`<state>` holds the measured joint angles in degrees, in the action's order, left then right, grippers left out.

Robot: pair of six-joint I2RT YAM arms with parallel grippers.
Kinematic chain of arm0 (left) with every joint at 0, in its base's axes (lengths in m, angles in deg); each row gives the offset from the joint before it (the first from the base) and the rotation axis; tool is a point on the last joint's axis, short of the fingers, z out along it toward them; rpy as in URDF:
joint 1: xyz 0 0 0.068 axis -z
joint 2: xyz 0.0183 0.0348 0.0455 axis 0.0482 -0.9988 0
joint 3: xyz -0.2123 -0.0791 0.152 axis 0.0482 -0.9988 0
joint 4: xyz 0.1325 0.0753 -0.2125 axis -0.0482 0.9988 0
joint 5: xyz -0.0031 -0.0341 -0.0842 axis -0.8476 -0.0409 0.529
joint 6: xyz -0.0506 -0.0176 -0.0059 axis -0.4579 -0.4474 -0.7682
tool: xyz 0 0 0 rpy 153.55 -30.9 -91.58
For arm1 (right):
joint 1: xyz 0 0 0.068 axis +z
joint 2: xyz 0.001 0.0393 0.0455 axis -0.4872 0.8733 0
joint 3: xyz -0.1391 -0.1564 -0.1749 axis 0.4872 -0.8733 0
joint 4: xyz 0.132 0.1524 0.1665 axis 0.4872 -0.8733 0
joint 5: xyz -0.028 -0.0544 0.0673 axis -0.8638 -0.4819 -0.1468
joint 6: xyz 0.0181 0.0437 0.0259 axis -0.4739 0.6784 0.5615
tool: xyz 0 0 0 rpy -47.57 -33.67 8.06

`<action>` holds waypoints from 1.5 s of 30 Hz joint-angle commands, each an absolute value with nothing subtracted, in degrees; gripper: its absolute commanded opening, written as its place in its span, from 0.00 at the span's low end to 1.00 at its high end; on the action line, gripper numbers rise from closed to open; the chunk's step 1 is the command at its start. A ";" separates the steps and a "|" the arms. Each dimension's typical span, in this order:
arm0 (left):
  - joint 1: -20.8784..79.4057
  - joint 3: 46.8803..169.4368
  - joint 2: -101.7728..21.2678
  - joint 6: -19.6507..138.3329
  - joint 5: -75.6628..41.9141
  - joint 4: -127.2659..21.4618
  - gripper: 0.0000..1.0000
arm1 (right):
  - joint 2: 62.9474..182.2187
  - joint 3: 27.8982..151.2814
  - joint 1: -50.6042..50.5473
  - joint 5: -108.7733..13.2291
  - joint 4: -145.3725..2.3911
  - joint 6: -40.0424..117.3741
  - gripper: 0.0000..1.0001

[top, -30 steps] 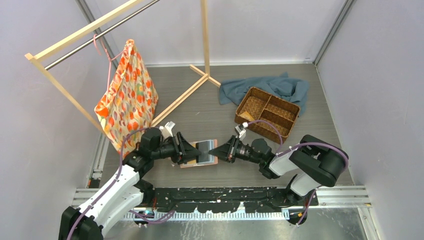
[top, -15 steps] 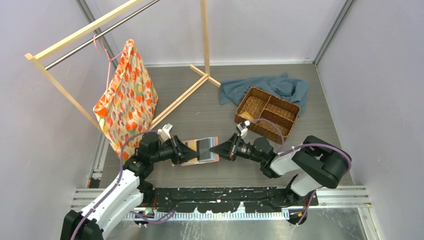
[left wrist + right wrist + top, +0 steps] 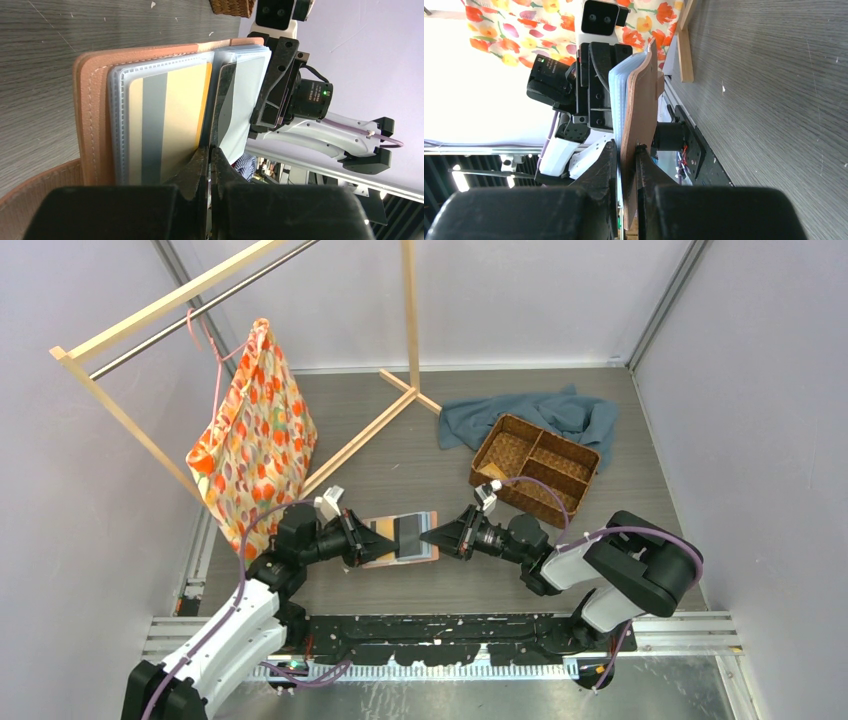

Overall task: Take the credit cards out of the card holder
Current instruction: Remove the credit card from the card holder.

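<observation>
thin pinch at the fold, holder strung between two hands

the card holder lies spread open directly between the two hands, over the tabletop. i cannot tell whether it rests on the surface or hangs just clear of it. the right hand is clamped on the outer edge of the half nearest it, with salmon cover and clear sleeves together between its fingers. the left hand is clenched tight at the middle fold. its tips meet where the tan-gold one of the credit cards ends and a dark card begins. whether a card, a sleeve edge or nothing sits in that pinch is not clear.

risks, as i judge them:
- if the pinch has sleeve plastic rather than a card, a pull would drag the whole booklet and could tug the holder out of the right hand's narrow bite.
- if it has only a sliver of card, the card may slip or bend.
- the half nearest the left hand has no grip on it and may flop over the slots.

room: back along the left hand's own wrist the tabletop is bare, a fair line for drawing a card out. behind the right hand sit a woven basket and a blue cloth. past the left hand's outer side are a flowered bag and a wooden rack, both close beside its wrist.
</observation>
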<state>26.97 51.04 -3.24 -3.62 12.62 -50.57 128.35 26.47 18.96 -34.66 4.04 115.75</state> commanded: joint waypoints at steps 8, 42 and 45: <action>25.20 50.69 2.36 -3.81 10.71 -47.35 0.01 | 126.85 26.06 18.85 -33.62 11.11 116.39 0.01; 21.66 51.89 5.68 -0.67 8.01 -36.85 0.00 | 131.25 23.16 16.16 -33.75 11.06 115.04 0.01; 21.66 51.83 4.75 0.19 7.91 -36.36 0.00 | 131.38 23.18 16.15 -33.50 11.04 115.08 0.01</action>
